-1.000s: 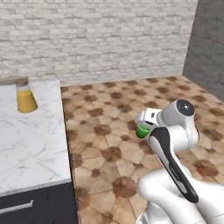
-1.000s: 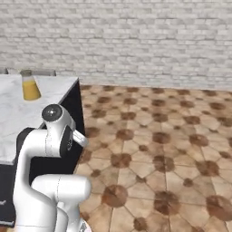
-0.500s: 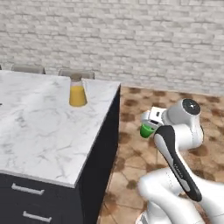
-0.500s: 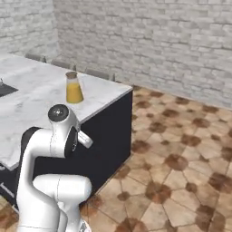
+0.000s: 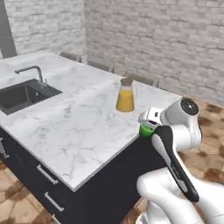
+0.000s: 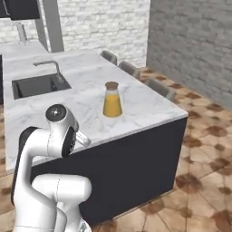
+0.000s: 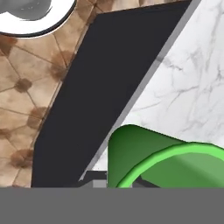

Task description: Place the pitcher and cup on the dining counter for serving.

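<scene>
Beside dining counter (image 5: 65, 127) edge, cup (image 5: 145, 131) in pincer (image 5: 148, 127), pitcher (image 5: 125, 95) upright

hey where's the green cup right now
The cup is in the hand, at the middle of the dining counter's short end, right of the pitcher in the left base view.

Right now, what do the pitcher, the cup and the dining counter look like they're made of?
The pitcher: clear glass, seemingly, since orange liquid shows through; its brown lid looks like cork or wood. The cup: bright green, smooth, with a soft sheen, probably plastic. The dining counter: polished white marble look with grey veins, on a dark matte base.
</scene>
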